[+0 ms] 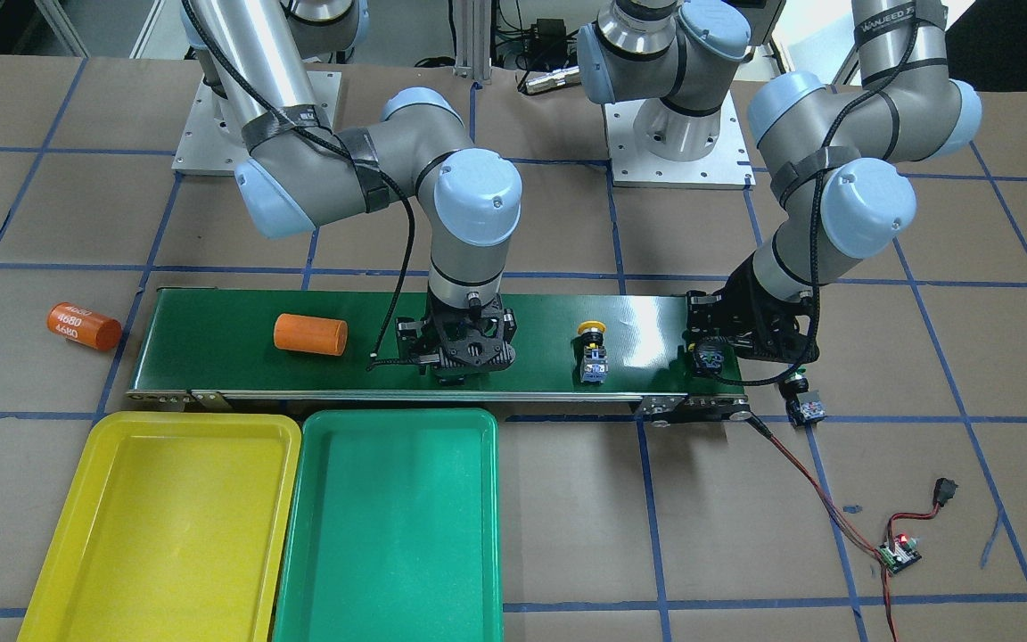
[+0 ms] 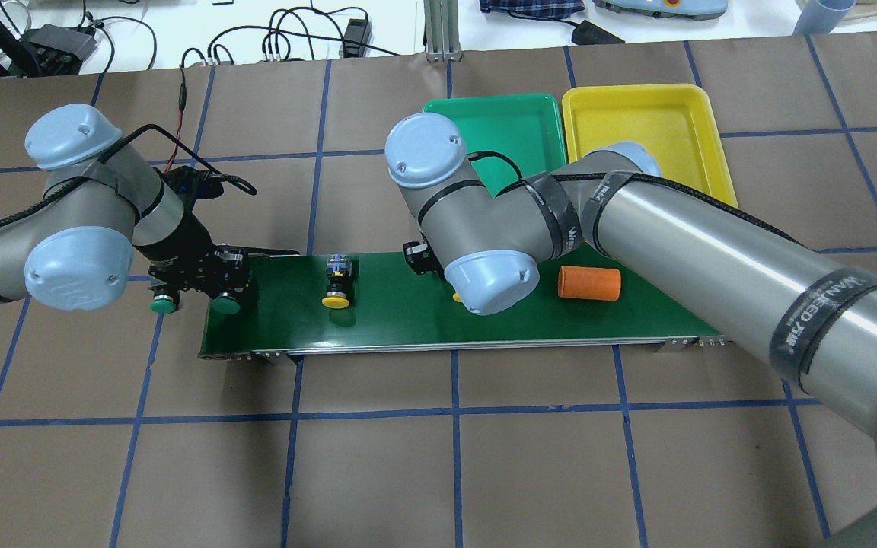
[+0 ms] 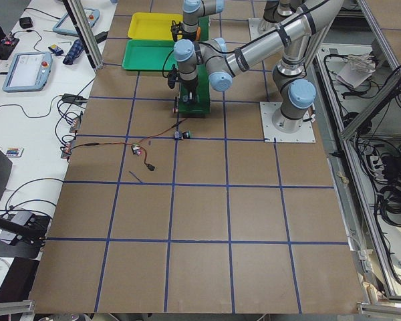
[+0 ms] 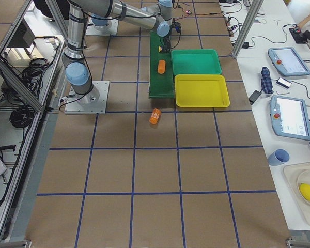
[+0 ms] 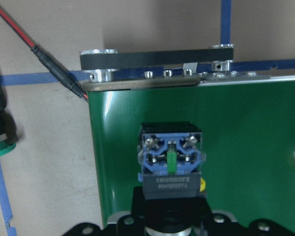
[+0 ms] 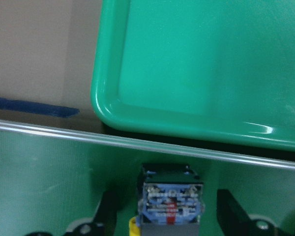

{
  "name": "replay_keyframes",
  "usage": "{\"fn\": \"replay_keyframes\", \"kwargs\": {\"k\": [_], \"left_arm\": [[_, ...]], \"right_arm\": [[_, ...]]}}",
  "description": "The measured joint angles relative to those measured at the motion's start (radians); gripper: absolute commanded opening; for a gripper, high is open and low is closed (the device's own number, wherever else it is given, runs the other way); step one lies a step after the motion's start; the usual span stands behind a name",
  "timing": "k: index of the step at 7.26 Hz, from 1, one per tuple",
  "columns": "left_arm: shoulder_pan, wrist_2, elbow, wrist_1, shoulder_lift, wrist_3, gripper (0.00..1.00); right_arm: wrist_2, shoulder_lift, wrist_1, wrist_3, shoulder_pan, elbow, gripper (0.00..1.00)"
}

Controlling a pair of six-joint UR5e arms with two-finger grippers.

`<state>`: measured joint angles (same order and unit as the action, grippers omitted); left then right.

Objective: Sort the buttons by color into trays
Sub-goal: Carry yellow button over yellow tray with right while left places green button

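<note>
Trays: a yellow tray (image 1: 166, 535) and a green tray (image 1: 389, 544) lie side by side at the near edge of the front view. The yellow one is on the left and their rims touch.
Belt: a long dark-green belt (image 1: 210, 357) runs left to right just behind the trays on the brown table (image 1: 567, 535).
Right gripper (image 1: 463, 367): it is low over the middle of the belt with its fingers (image 6: 231, 214) spread wide. They stand on either side of a yellow button (image 6: 171, 201) with a gap on each side.
Other yellow button (image 1: 594, 352): it lies on its side on the belt, to the right of that gripper, apart from both grippers.
Left gripper (image 1: 711, 349): it is at the belt's right end. In its wrist view the fingers look drawn in narrow against a green button (image 5: 170, 157), letting go of it right at the belt's edge.
Other green button (image 1: 804, 399): it is on the table just past the belt's right end, off the belt.
Orange cylinders: one (image 1: 310, 334) lies on the belt left of the right gripper. Another (image 1: 84, 325) lies on the table beyond the belt's left end.
</note>
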<state>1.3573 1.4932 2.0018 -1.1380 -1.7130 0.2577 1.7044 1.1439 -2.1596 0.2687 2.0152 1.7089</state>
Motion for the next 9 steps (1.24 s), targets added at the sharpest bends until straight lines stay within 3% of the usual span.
{"fn": "replay_keyframes", "kwargs": {"k": [1,3,6,9], "left_arm": [[0.0,0.0,-0.002,-0.002,0.005,-0.001,1.0],[-0.014,0.012,-0.029,-0.012,0.038,0.003,1.0],[-0.133,0.031,-0.076,-0.016,0.047,0.06,1.0],[-0.242,0.041,-0.073,0.077,-0.029,0.214,1.0]], "right_arm": [[-0.001,0.002,0.005,0.0,-0.001,-0.001,0.0],[-0.001,0.012,0.029,-0.009,-0.009,-0.004,0.0],[0.008,0.06,0.072,-0.102,-0.053,-0.009,0.0],[0.008,0.093,0.073,-0.417,-0.252,-0.028,0.0]]}}
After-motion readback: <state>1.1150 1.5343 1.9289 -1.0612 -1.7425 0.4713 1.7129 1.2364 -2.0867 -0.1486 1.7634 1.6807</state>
